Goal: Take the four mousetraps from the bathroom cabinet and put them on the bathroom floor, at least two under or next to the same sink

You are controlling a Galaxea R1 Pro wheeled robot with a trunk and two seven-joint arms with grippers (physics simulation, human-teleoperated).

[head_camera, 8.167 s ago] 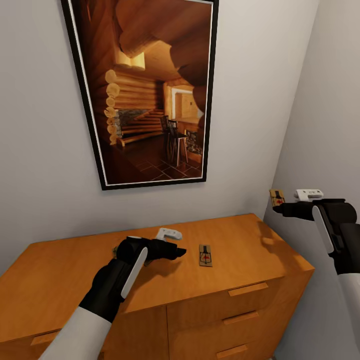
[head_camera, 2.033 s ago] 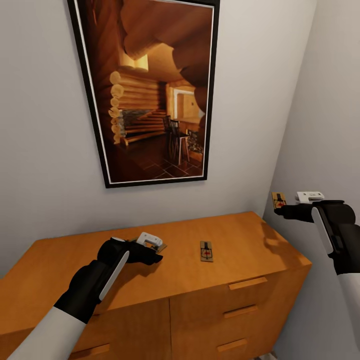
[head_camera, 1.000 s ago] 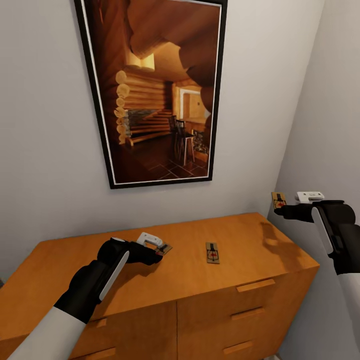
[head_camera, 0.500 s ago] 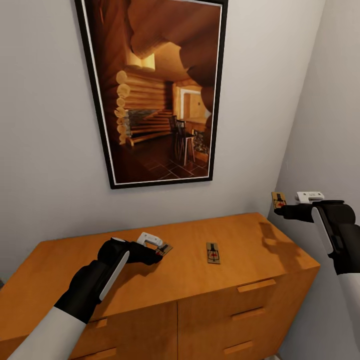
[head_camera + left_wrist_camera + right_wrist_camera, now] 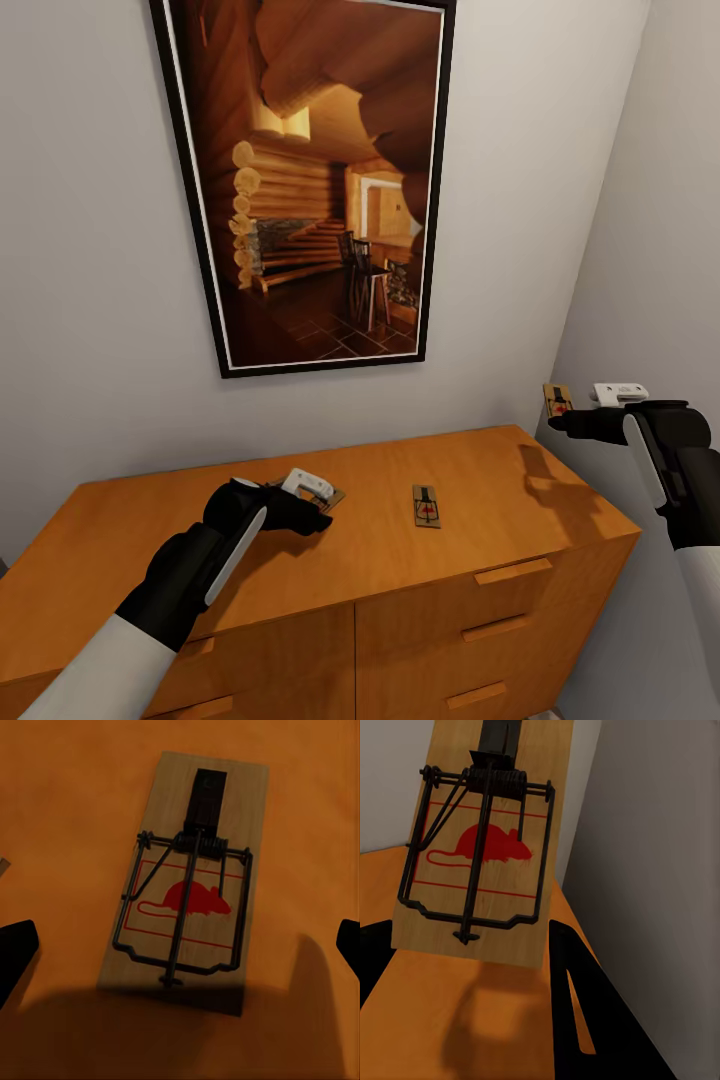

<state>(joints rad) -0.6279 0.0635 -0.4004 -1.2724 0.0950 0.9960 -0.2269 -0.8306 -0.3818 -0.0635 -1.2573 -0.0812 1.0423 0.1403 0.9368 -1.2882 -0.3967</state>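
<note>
The orange-brown cabinet (image 5: 490, 470) stands against the wall in front of me. One mousetrap (image 5: 426, 505) lies flat near the middle of its top. A second mousetrap (image 5: 329, 497) lies just left of it, under my left gripper (image 5: 322, 508). In the left wrist view this mousetrap (image 5: 187, 881) rests on the wood, with the left gripper (image 5: 180, 945) open and its black fingertips (image 5: 15, 952) wide apart on either side, not touching it. My right gripper (image 5: 556, 422) hovers above the cabinet's right end, shut on a third mousetrap (image 5: 556, 401) held upright, seen close as the mousetrap (image 5: 484, 844).
A large black-framed picture (image 5: 310, 185) of a log cabin hangs on the wall above the cabinet. The grey side wall (image 5: 655, 250) runs close along my right arm. Drawer handles (image 5: 510, 572) face me on the cabinet front.
My left gripper has shifted slightly right over the trap on the cabinet top. The right arm and its trap have held still.
</note>
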